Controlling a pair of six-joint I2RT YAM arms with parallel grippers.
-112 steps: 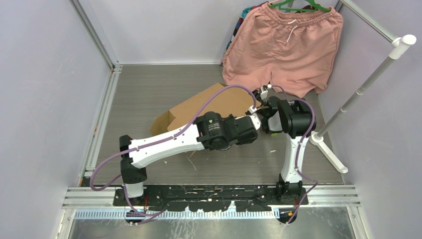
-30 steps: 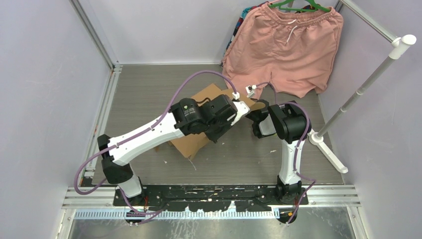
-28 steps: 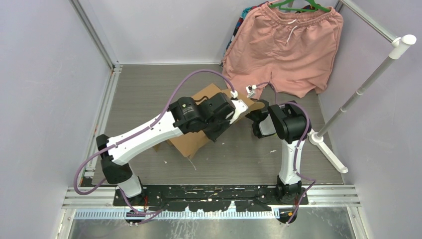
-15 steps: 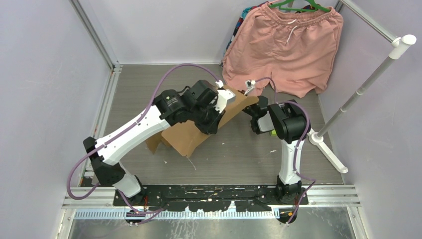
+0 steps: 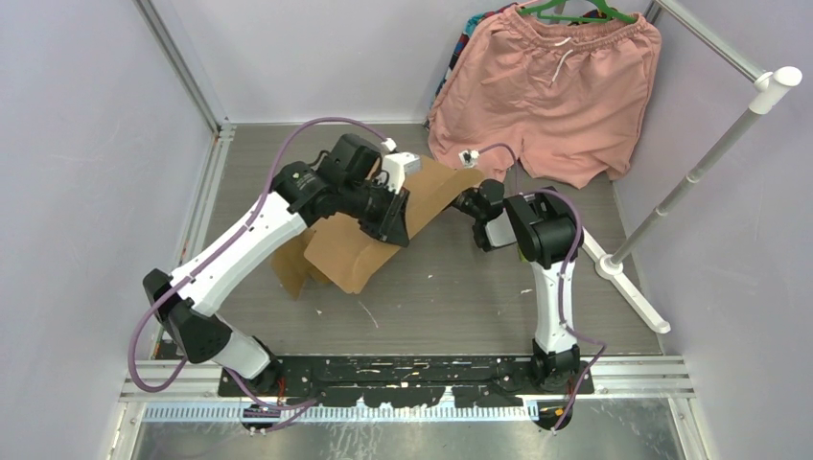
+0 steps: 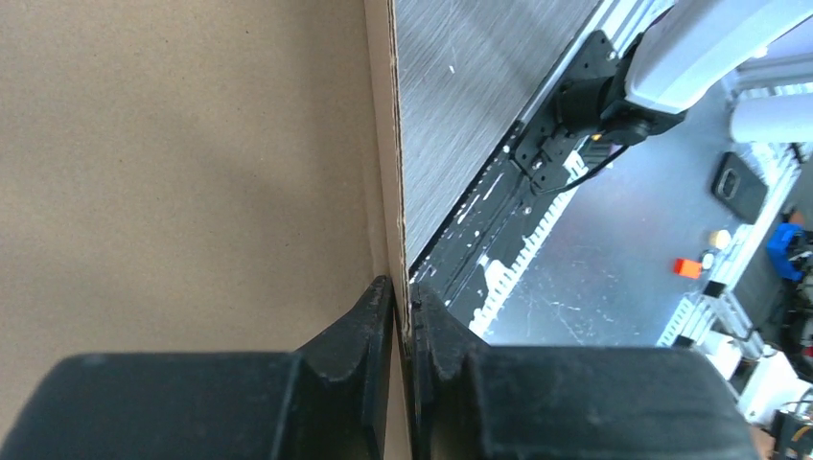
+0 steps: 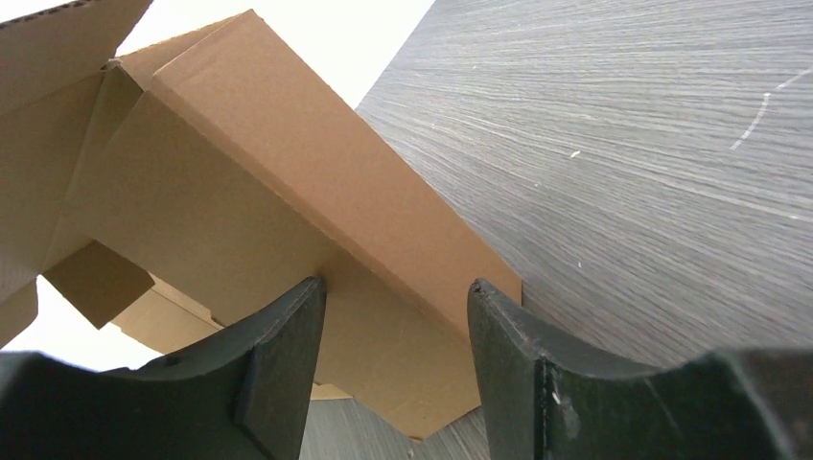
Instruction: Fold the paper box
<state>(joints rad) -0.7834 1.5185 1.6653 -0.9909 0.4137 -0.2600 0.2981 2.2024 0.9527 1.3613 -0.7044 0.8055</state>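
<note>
While left tool (image 6: 403, 292) pinches paper box (image 5: 357, 244) edge | right tool (image 7: 395, 287) gapes, box corner beyond its jaws

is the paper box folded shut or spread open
Partly folded, not shut: the paper box has bent panels, loose flaps, an edge in the left claw.

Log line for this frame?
left gripper: pinching paper box edge | right gripper: open, box corner beyond jaws | box: tilted up, flaps loose | fold: incomplete
</note>
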